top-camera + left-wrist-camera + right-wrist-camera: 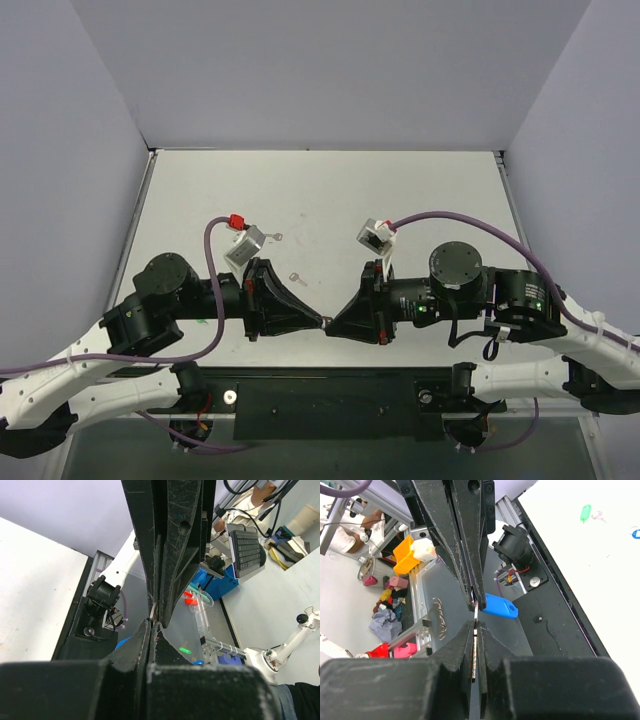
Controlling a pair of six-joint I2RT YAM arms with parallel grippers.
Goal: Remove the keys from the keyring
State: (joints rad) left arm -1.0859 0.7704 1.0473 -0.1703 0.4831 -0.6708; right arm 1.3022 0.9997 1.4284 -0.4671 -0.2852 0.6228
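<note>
Two grippers meet tip to tip in the top external view. We see the left gripper (320, 322) and the right gripper (332, 322) both clenched, with only a pale speck of the keyring (326, 321) showing between them. Beyond the keyring and a little to its left, a loose key (294, 278) lies on the table (400, 190), well apart from the ring. A second small silvery piece (277, 237) lies farther out the same way.

From the left wrist we look along the left gripper (151, 630), squeezed tight, its tips touching those of the right gripper (159, 614) coming down from above. A thin silvery sliver of the keyring (153, 611) shows right at that junction — we cannot tell which part of it each pair pinches.

From the right wrist, the right gripper (476, 632) is clamped on a thin metal edge of the keyring (476, 615). The left gripper (476, 599) bites the same ring from above. A blue tag (500, 606) sits just beside the keyring, touching the left fingertips. A green tag (585, 512) lies on the table (580, 570), well apart from the keyring.
</note>
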